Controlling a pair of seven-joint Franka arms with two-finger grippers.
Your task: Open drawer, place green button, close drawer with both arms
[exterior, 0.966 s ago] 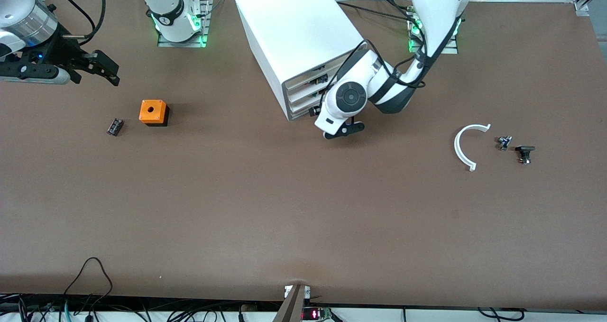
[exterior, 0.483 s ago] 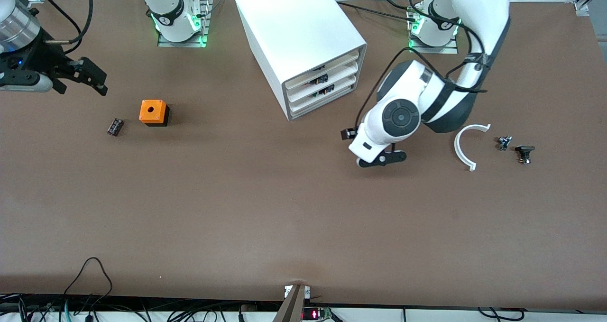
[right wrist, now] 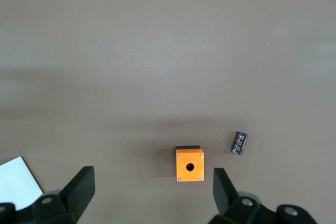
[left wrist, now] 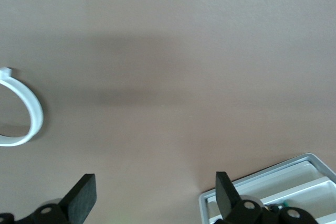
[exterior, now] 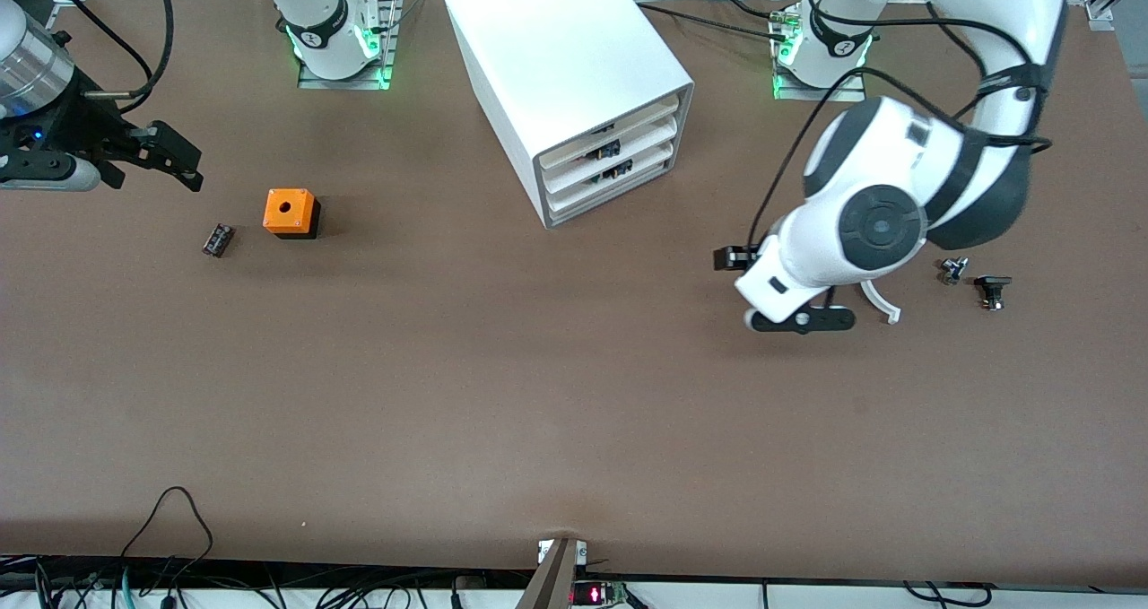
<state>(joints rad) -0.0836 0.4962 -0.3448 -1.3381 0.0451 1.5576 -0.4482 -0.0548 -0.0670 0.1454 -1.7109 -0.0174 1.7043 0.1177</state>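
Broadly, on the brown table (exterior: 502, 394), first the white cabinet (exterior: 565, 71), turned so that its front faces partly toward the left arm's end and partly toward the front camera. All the trays seated in it; the drawer (exterior: 610, 165) not yet pulled out, to judge by the level fronts.

Next the left arm (exterior: 897, 196), reaching from its base out over the table. Hanging from it, the left gripper (exterior: 800, 319), over bare table just beside a white arc (exterior: 883, 308) — fingers (left wrist: 84, 200) spread wide in the left wrist view, nothing between them. Over the right arm's end of the table, waiting, the right gripper (exterior: 166, 156), likewise spread wide and empty, above bare table near an orange box (exterior: 290, 212) and a small black block (exterior: 217, 239).

Smallest and most to the point: the button (exterior: 952, 270), taken to be the bluish speck lying on the table near a black piece (exterior: 991, 291) — green cap not to be made out. Lies from the left gripper toward the left arm's end of the table, with the arc in between, and well apart from the cabinet. Far closer to the left gripper than to the right, so probably a pick for the left. Long axis too small to tell.
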